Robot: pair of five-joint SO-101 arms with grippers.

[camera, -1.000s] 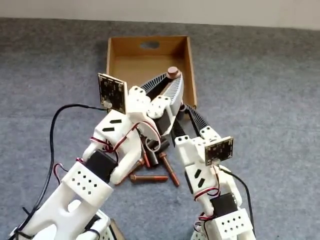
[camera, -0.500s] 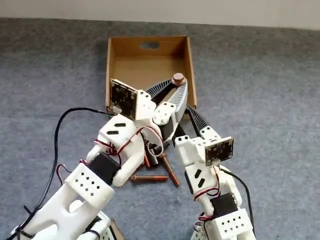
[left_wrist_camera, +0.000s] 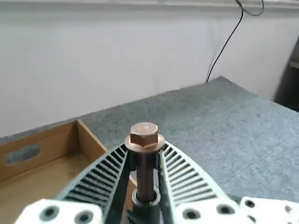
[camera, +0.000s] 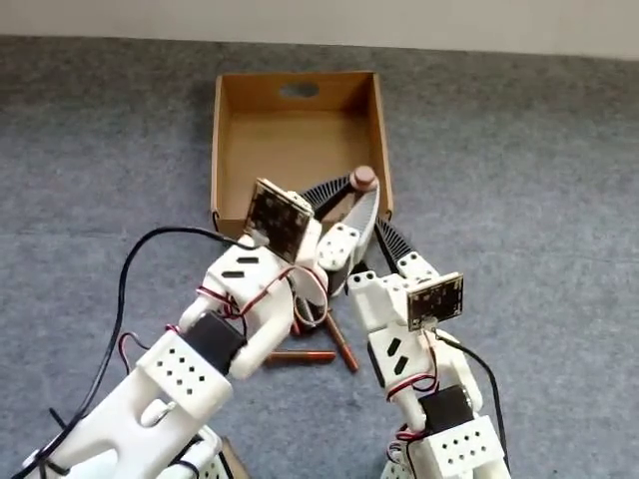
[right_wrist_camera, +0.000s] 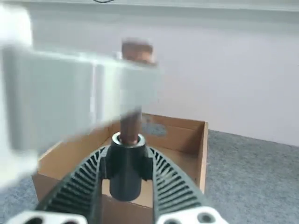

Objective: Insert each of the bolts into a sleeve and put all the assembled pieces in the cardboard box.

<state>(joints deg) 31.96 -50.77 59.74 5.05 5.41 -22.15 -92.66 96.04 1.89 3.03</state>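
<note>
Surface (camera: pixel 519 200): grey, carpet-like; all items below are being carried on or over it.

Left arm (camera: pixel 200 349): white; is being extended from 7 o'clock toward the box's near right corner.

Right arm (camera: pixel 424 399): white; is being extended from 5 o'clock, just beside the left arm.

Cardboard box (camera: pixel 216 140): open-topped; is being shown at 12 o'clock on the surface.

Left gripper (left_wrist_camera: pixel 145 150): fingers are being pressed shut against the bolt's shank, just under the head.

Right gripper (right_wrist_camera: pixel 126 161): fingers are being clamped around the sleeve.

Sleeve (right_wrist_camera: pixel 125 170): dark, upright; is being held above the surface at the box's 5 o'clock corner.

Bolt (left_wrist_camera: pixel 144 136): copper-coloured, upright, head uppermost; its lower end is being received in the sleeve's mouth.

Loose bolts (camera: pixel 300 354) (camera: pixel 344 347): two are being shown lying on the surface at 6 o'clock of the box, partly covered by the arms.
</note>
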